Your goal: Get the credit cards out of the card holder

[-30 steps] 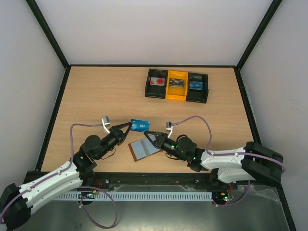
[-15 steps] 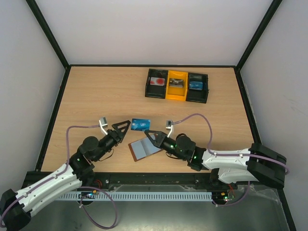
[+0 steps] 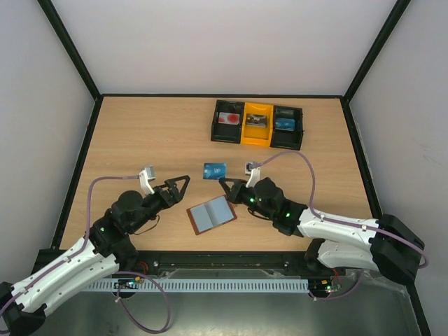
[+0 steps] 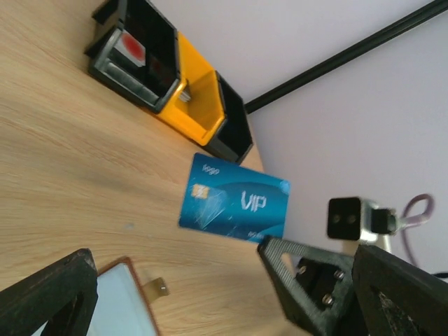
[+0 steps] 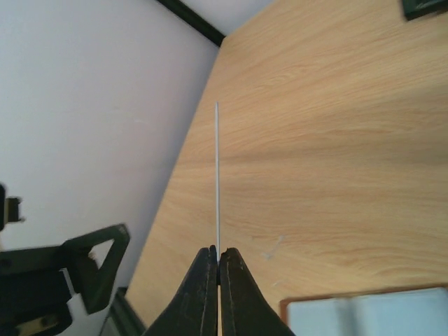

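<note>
One blue credit card (image 3: 214, 170) marked VIP is pinched by its near edge in the right tool (image 3: 225, 183), whose fingers are pressed together on it. The card sits over the counter (image 3: 140, 133), just beyond the card holder (image 3: 211, 215) and apart from it. The holder lies open on the counter between the arms, pale sleeves up. The left tool (image 3: 180, 187) is spread wide, gripping nothing, left of the card. Far back, a black-and-yellow tray (image 3: 213, 131) holds what seem to be more cards (image 3: 227, 119).
</note>
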